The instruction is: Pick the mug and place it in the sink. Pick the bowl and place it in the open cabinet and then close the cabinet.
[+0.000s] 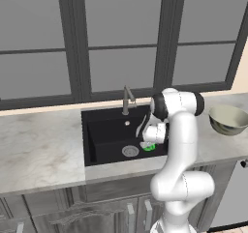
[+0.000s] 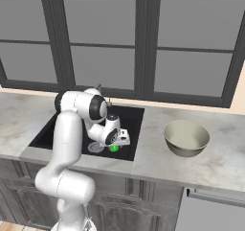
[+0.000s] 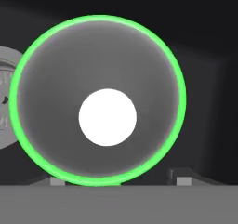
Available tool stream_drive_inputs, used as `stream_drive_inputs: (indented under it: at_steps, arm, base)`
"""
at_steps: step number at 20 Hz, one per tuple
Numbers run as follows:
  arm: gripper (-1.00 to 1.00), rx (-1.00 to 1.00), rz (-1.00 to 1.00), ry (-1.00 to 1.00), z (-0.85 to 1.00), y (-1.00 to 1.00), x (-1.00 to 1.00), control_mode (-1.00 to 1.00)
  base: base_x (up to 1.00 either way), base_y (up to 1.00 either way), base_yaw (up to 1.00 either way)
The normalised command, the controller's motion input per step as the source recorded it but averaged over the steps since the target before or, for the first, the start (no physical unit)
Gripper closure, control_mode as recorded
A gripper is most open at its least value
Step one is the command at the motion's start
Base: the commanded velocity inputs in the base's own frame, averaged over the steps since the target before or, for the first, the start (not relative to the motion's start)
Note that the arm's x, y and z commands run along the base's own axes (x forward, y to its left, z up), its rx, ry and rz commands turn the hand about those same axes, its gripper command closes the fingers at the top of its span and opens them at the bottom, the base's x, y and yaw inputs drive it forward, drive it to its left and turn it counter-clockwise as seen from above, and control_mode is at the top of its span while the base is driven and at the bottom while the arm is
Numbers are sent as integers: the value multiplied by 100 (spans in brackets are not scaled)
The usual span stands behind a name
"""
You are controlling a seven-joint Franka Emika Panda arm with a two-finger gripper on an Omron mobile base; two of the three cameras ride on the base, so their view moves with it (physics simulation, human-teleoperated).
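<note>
Gripper (image 3: 120,180) low inside the sink (image 1: 104,130), looking straight down into the mug (image 3: 100,100). Fingertips (image 3: 185,177) sit at the mug's rim; cannot tell whether they clamp it or stand apart. Mug (image 1: 148,147) upright in the basin, just right of the drain (image 1: 130,151). Bowl (image 2: 186,137) on the marble counter (image 1: 38,150), well right of the sink. Faucet (image 1: 127,100) at the far edge, dark-framed window (image 1: 121,34) behind.

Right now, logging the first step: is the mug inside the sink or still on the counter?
Inside: the mug sits low in the sink, beside the drain, under the gripper.
</note>
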Motion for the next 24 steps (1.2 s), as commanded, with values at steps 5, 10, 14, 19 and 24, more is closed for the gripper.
stream_drive_inputs:
  at_steps: [5,10,14,19,24]
  arm:
    - [-100,0,0,-4,28,0,-1,-100]
    - [-100,0,0,0,33,0,-13,-100]
    - [-100,0,0,-1,37,0,-19,-100]
    - [-100,0,0,-1,44,0,-25,-100]
    - [-100,0,0,0,42,0,-20,-100]
  base:
    - [0,0,0]
    - [0,0,0]
    - [0,0,0]
    - [0,0,0]
    - [0,0,0]
